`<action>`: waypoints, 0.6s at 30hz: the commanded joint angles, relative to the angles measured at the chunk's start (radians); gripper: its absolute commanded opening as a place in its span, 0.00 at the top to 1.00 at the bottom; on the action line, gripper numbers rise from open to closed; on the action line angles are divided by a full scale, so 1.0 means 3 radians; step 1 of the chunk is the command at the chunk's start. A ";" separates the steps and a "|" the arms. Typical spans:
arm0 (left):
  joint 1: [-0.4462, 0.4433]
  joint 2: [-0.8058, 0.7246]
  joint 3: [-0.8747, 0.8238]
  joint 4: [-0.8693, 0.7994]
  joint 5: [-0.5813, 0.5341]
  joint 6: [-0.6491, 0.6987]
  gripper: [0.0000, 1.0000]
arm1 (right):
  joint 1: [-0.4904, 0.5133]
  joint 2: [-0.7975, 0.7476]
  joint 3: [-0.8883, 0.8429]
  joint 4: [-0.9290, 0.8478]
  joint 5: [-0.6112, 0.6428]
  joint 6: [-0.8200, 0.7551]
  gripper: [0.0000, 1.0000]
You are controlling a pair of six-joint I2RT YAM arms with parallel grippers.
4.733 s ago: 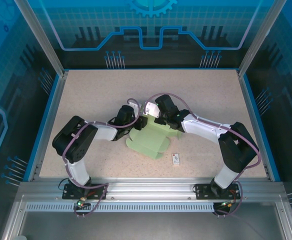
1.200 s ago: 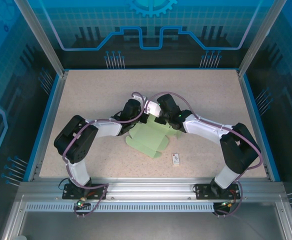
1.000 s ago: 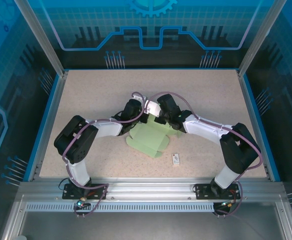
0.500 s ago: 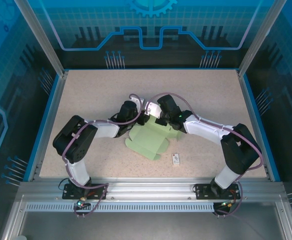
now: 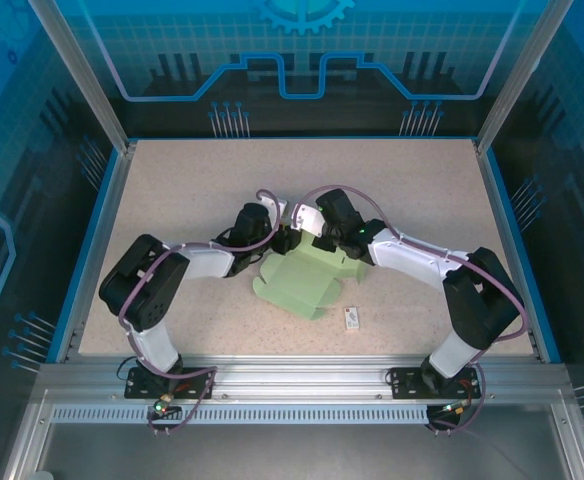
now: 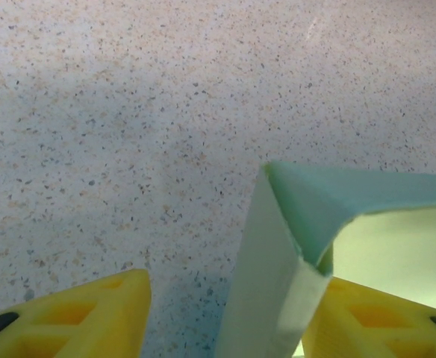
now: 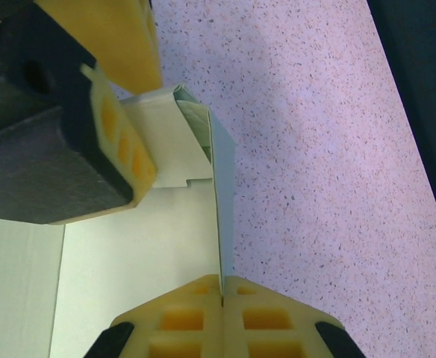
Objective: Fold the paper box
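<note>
Paper box (image 5: 302, 280), judged light and crease-prone, best taken by an edge, as pinched by the right gripper (image 7: 222, 282); left gripper (image 6: 225, 309) held open

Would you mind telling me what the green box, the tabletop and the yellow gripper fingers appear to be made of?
The paper box looks like thin matte card, pale mint: sharp creases, thin cut edge. The tabletop is speckled beige, stone-like composite or laminate; I cannot tell which. The yellow fingers seem moulded or printed plastic, given their hollow ribbed cells.
</note>
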 commanded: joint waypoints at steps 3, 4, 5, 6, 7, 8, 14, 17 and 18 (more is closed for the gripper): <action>0.0041 -0.0074 -0.0053 -0.0144 0.0095 0.0077 0.44 | -0.0048 -0.0098 0.0115 -0.0078 -0.0007 0.0005 1.00; 0.0042 -0.0063 -0.0048 -0.0166 0.0106 0.0081 0.44 | -0.0048 -0.0101 0.0114 -0.0078 -0.0017 0.0000 1.00; 0.0035 -0.0035 -0.0042 -0.0182 0.0115 0.0084 0.44 | -0.0047 -0.0104 0.0119 -0.0078 -0.0023 -0.0001 1.00; 0.0037 -0.0011 -0.0036 -0.0195 0.0133 0.0095 0.43 | -0.0049 -0.0109 0.0122 -0.0083 -0.0033 0.0000 1.00; 0.0041 0.0009 -0.0030 -0.0206 0.0143 0.0103 0.43 | -0.0053 -0.0116 0.0127 -0.0083 -0.0043 -0.0001 1.00; 0.0037 0.0032 -0.0028 -0.0213 0.0171 0.0110 0.42 | -0.0053 -0.0123 0.0120 -0.0083 -0.0062 -0.0003 1.00; 0.0038 0.0197 0.0019 -0.0190 0.0341 0.0183 0.39 | -0.0068 -0.0155 0.0109 -0.0078 -0.0139 0.0017 1.00; 0.0040 0.0277 0.0060 -0.0197 0.0420 0.0212 0.38 | -0.0078 -0.0160 0.0109 -0.0090 -0.0167 0.0020 1.00; 0.0039 0.0295 0.0070 -0.0198 0.0426 0.0218 0.38 | -0.0076 -0.0160 0.0117 -0.0093 -0.0175 0.0021 1.00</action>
